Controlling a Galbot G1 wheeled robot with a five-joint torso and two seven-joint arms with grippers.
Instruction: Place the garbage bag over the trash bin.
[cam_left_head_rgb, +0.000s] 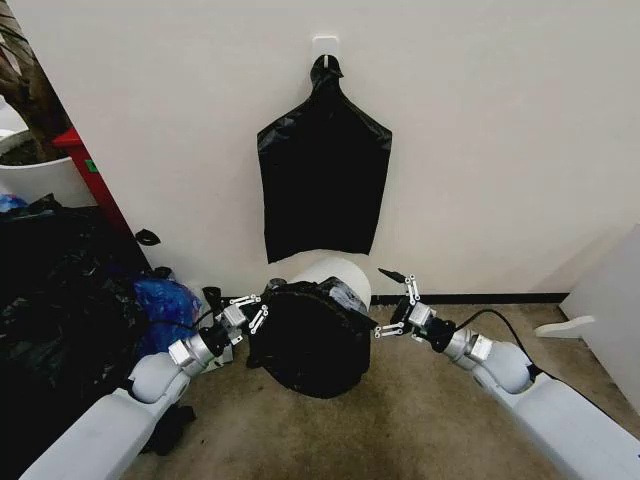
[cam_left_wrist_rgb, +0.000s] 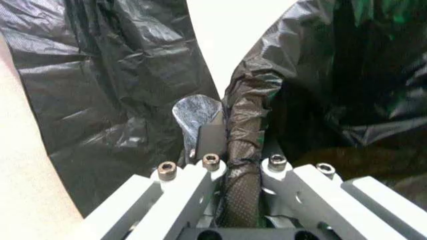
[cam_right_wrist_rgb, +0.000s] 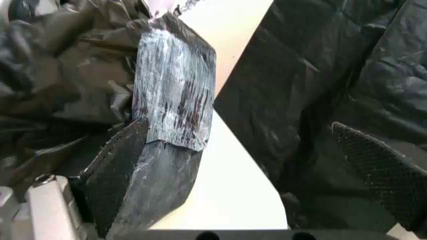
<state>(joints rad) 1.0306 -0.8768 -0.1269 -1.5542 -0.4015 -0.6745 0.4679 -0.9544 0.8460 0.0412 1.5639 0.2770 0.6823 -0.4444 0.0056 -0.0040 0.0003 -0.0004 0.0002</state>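
Observation:
The trash bin (cam_left_head_rgb: 335, 272), a small white bucket, stands upright on the floor by the wall. The crinkled black garbage bag (cam_left_head_rgb: 305, 345) bulges over its near side, so just the far rim shows. My left gripper (cam_left_head_rgb: 254, 312) is at the bag's left edge, shut on a fold of black plastic (cam_left_wrist_rgb: 245, 145) in the left wrist view. To the bag's right my right gripper (cam_left_head_rgb: 388, 302) stands open, its fingers spread wide. In the right wrist view a pale patch (cam_right_wrist_rgb: 175, 97) of the bag lies against one finger (cam_right_wrist_rgb: 123, 175), and the other finger (cam_right_wrist_rgb: 380, 172) is free.
A flat black bag (cam_left_head_rgb: 322, 185) hangs from a wall hook above the bin. A blue plastic bag (cam_left_head_rgb: 165, 298) and a heap of black bags (cam_left_head_rgb: 60, 300) lie at the left, below a white planter (cam_left_head_rgb: 40, 175). A white panel (cam_left_head_rgb: 612, 300) stands at the right.

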